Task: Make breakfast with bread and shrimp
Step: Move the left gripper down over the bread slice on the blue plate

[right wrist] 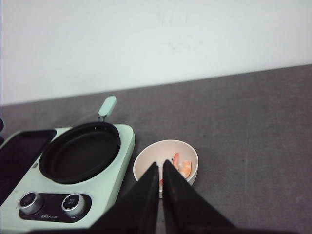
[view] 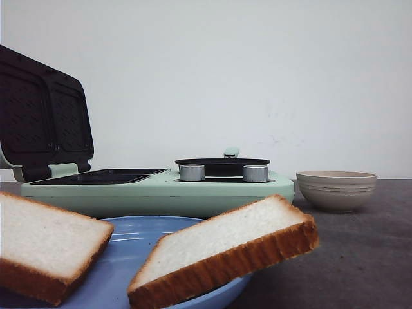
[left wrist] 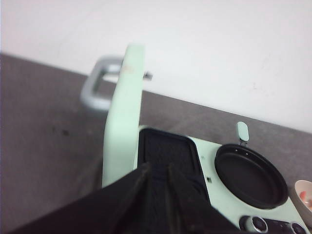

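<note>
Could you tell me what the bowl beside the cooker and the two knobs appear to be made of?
The bowl looks like glazed ceramic or stoneware: matte beige, thick-walled, with ridged bands around its side. It could also be melamine. The two knobs look like brushed metal or metal-look plastic, silver with a soft sheen.

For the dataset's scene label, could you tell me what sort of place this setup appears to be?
Probably a staged tabletop kitchen in a lab: a mint-green breakfast maker with its lid up, bread on a blue plate, shrimp in a bowl, against a bare white wall.
</note>
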You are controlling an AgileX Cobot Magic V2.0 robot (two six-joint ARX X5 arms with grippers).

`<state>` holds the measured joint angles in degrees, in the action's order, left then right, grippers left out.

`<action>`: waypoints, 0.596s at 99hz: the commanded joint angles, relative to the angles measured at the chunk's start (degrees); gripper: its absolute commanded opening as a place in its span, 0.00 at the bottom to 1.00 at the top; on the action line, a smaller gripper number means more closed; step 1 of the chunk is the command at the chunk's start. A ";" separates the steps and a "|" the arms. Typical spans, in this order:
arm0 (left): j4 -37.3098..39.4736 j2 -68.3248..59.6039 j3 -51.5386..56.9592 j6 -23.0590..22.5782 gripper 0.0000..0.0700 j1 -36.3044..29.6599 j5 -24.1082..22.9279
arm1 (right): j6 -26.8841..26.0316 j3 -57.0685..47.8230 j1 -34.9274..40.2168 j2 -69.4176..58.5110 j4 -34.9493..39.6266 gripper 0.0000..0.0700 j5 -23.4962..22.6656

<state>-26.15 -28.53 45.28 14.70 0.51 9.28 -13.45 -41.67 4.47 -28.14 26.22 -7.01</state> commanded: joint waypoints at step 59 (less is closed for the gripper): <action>-7.87 -4.04 8.35 -3.78 0.49 0.00 3.48 | 4.07 -8.61 0.17 -6.97 4.22 0.34 -8.48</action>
<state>-34.65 -32.34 52.77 11.79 0.51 11.60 -10.68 -49.15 4.49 -34.92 31.05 -15.14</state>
